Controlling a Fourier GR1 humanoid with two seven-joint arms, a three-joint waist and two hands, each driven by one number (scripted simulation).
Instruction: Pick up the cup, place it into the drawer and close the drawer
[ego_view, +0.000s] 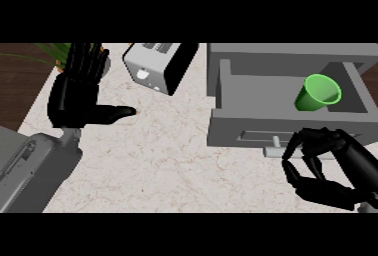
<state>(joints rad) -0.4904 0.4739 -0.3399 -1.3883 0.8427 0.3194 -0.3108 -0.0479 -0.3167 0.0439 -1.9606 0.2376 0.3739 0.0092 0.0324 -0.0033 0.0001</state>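
Beyond the black right hand (330, 169), curled on nothing, a green plastic cup (315, 96) leans in the grey open drawer (238, 131), mouth upward.

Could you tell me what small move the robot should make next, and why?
Probably move the right hand forward against the drawer front to begin closing it: the green cup already lies inside the open drawer, and the hand, fingers curled and holding nothing, is just in front of the handle.
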